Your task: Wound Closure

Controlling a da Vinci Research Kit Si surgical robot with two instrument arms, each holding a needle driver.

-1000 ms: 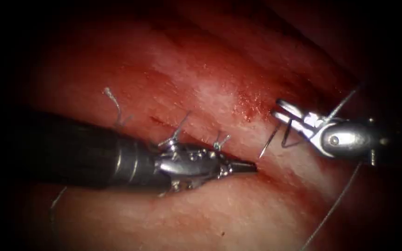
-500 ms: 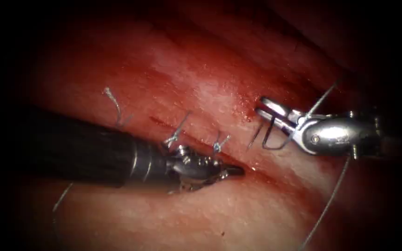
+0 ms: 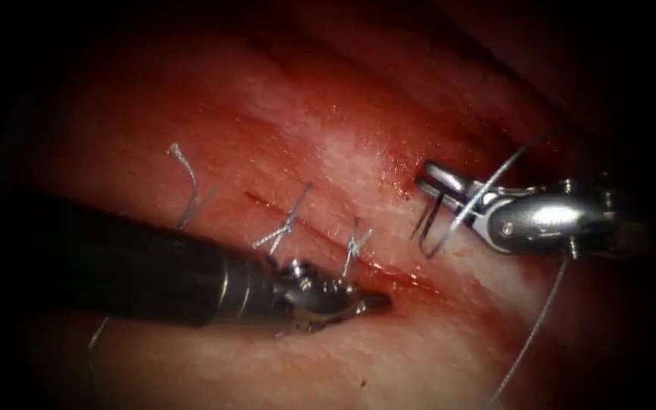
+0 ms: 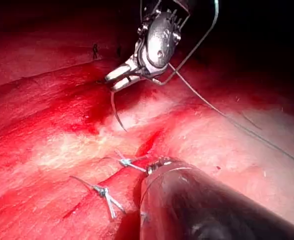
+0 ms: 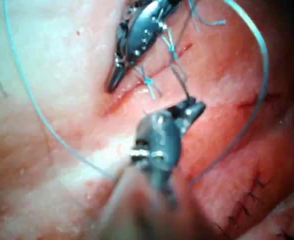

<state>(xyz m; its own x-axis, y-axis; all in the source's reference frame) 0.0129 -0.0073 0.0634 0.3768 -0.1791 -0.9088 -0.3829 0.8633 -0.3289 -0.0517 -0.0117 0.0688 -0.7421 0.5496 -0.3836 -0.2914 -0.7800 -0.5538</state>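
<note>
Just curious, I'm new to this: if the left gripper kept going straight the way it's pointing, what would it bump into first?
Probably the tissue at the open stretch of the cut just ahead of the left gripper. The needle in the right gripper appears higher, though depth is unclear.
</note>
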